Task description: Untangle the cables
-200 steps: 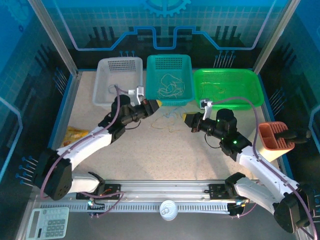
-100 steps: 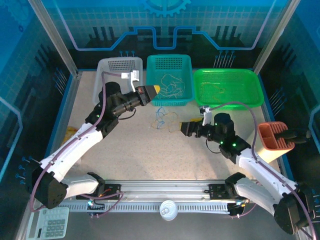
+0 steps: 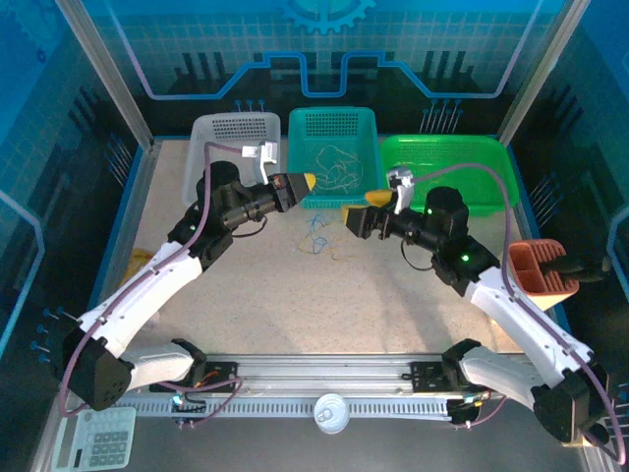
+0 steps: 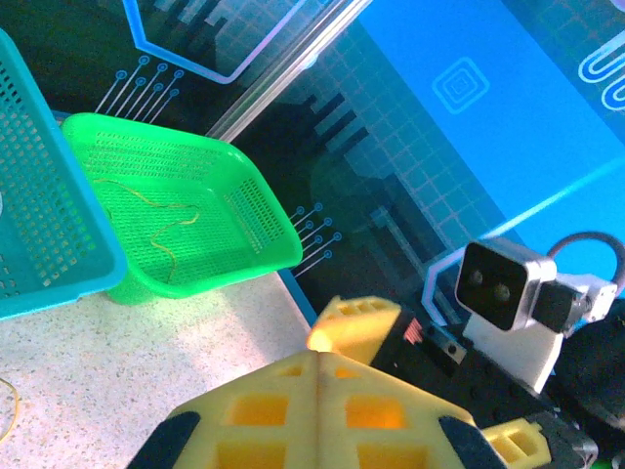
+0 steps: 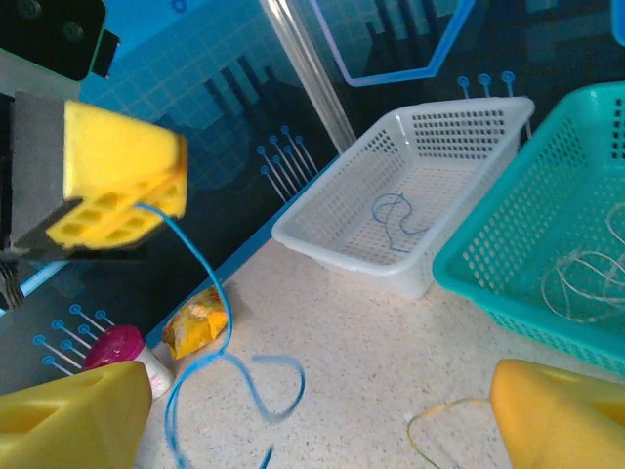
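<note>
Three perforated plastic baskets stand in a row at the far edge of the table [image 3: 295, 305]. In the white basket [image 5: 410, 210] I can see one thin bluish cable [image 5: 395, 220] curled on the floor. The teal basket [image 3: 334, 157] holds a loose nest of white cables [image 5: 576, 283]. The green basket [image 4: 176, 215] has a single yellowish cable [image 4: 161, 220] snaking across its bottom.

My left gripper [image 3: 307, 181] is clenched on the blue cable [image 5: 229, 332], in front of the teal basket. The right wrist camera shows the strand leaving the yellow pads [image 5: 122, 181] and hanging down in a slack loop to the table. A yellowish cable [image 5: 439, 415] lies on the table just beside that loop, between the two grippers.

My right gripper [image 3: 362, 208] is released. Its fingers [image 5: 68, 420] stand wide apart with nothing clamped in them, facing the left one with the blue cable hanging in between.

Off to the left, near the wall, there is a crinkled yellow packet [image 5: 195, 327] and a small bottle with a red cap [image 5: 122, 347]. An orange holder [image 3: 541, 270] stands at the right edge, and a calculator [image 3: 93, 438] lies at the near left corner.

The tabletop is pale and speckled; the finger pads are yellow with a honeycomb of square cells
</note>
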Controlling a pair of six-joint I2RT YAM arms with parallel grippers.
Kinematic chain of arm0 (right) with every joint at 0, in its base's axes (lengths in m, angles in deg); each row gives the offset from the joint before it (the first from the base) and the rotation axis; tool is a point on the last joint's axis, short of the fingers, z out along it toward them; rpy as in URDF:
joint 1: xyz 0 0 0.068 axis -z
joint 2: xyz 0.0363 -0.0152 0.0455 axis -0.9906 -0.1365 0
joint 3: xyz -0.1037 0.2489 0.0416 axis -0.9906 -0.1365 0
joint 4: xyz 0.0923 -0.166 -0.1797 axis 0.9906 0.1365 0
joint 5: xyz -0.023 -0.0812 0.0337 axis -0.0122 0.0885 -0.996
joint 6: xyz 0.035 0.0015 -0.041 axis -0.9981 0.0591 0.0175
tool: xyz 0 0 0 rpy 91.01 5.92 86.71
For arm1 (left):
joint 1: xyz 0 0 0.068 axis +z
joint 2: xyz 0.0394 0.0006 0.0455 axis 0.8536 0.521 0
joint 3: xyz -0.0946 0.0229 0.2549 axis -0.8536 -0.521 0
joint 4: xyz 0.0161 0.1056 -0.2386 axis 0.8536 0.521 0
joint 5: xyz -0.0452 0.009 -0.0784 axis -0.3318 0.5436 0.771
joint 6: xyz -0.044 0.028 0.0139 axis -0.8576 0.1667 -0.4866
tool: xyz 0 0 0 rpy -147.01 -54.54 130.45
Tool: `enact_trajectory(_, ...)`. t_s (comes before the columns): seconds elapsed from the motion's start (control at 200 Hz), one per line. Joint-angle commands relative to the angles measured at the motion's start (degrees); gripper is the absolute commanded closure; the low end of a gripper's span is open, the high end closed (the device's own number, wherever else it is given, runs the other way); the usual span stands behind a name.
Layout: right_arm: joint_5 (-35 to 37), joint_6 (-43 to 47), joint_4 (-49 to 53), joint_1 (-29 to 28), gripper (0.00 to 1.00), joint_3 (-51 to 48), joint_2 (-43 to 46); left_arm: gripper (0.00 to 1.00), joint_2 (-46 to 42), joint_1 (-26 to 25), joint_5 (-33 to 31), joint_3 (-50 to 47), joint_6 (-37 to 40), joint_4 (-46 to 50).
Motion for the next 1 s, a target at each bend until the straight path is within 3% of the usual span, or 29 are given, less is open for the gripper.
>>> enact_trajectory(0.0,-2.7,1.9,-1.1,-0.6,0.13,2.1,-3.0,1.00,-1.0,-0.5,2.2,0.7,0.9,-1.6)
enact_trajectory(0.15,-6.1,1.3,-3.5,-0.7,0.26,0.1,-3.9,1.00,-1.0,-0.5,3.2,1.6,0.9,-1.6)
enact_trajectory(0.405,-10.9,-0.7,-8.4,-0.7,0.39,-5.8,-3.9,1.00,-0.9,-0.5,4.4,2.5,-0.2,-3.5)
enact_trajectory(0.5,-11.1,-1.6,-10.0,-1.0,0.39,-7.1,-4.3,1.00,-0.8,-0.5,4.6,2.7,-0.4,-3.7)
enact_trajectory(0.685,-11.9,-2.5,-12.4,-2.4,0.28,-7.6,-5.8,1.00,-0.7,-0.5,4.8,2.7,-0.9,-4.6)
enact_trajectory(0.995,-11.6,-2.6,-12.9,-3.5,0.34,-4.7,-9.8,1.00,-0.4,-0.6,5.4,1.9,-2.5,-6.3)
